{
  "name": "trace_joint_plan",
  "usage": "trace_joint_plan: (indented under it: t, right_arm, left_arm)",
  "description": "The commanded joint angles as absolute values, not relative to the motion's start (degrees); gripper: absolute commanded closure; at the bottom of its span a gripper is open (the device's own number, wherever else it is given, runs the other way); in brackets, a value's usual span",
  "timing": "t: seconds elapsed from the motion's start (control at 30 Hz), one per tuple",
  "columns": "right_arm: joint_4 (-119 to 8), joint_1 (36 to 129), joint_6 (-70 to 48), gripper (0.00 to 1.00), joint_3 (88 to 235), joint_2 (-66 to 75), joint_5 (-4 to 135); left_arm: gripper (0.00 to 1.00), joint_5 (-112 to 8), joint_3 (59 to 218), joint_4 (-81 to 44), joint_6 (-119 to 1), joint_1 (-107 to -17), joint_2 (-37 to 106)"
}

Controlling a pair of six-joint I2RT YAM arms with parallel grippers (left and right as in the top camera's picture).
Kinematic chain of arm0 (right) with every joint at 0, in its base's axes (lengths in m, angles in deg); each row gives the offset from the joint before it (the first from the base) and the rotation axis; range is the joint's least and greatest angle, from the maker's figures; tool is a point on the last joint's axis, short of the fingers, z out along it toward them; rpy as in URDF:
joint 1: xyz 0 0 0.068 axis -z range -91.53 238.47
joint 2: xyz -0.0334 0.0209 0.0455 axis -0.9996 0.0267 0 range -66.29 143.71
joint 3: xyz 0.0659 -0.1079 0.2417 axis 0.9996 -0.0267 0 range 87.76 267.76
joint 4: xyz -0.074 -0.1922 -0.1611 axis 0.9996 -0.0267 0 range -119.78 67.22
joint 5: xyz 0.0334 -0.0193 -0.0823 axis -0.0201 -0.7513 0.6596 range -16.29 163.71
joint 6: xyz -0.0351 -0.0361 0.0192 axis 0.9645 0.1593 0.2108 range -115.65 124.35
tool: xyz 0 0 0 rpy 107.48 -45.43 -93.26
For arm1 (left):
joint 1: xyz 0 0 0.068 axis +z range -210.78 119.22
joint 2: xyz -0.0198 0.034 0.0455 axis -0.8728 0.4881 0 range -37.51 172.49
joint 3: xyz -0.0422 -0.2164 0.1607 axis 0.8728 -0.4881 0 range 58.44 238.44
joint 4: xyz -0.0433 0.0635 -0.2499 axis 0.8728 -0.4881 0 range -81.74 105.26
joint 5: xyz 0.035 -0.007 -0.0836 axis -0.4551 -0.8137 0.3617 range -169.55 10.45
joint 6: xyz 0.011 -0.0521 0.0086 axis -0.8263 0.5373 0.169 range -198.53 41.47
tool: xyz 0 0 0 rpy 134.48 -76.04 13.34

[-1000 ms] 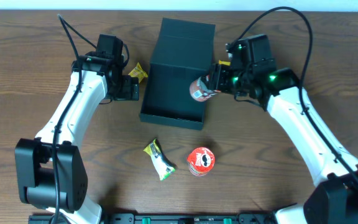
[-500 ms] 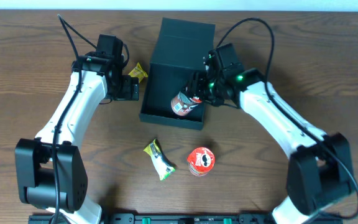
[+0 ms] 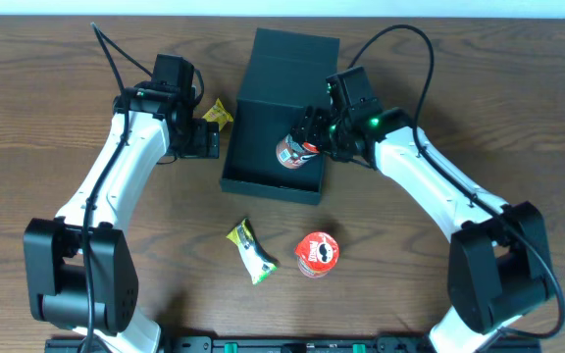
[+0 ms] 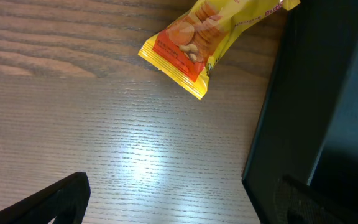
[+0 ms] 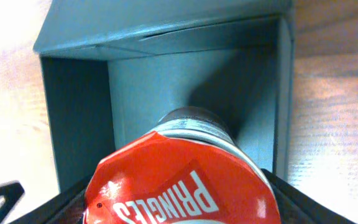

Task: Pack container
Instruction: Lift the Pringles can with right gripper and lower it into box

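Looks into open teal-green container (image 5: 166, 74). Shows red Pringles can (image 5: 179, 186) up close, low in middle, silver rim, white letters on lid. Black fingers (image 5: 73, 200) at both lower corners, beside can. Wood table (image 5: 334, 124) on either side.

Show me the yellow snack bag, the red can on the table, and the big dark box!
yellow snack bag (image 4: 194, 46), left wrist view, middle of the wrapper.
red can on the table (image 3: 317, 253), overhead view, its round red top.
container (image 3: 290, 61), overhead view, its dark flap.
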State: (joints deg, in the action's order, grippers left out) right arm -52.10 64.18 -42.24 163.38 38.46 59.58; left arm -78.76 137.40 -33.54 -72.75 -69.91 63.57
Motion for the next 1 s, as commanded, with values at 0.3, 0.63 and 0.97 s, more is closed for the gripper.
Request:
trace_joint_plan:
  t: [0.3, 0.63, 0.97]
  right_arm:
    - [-47.12, 64.48, -56.89, 0.34, 164.41, 39.77, 55.82]
    - [-30.99, 64.37, -50.22, 0.6, 164.41, 39.77, 38.27]
    - [-40.63, 67.85, -42.99, 0.95, 164.43, 39.68, 43.89]
  left_arm:
    - [0.05, -79.96, 136.96, -34.06, -72.49, -69.82, 63.33]
    - [0.05, -79.96, 136.96, -33.91, -72.49, -69.82, 63.33]
    - [0.04, -78.36, 136.96, -30.26, -72.11, -69.82, 63.33]
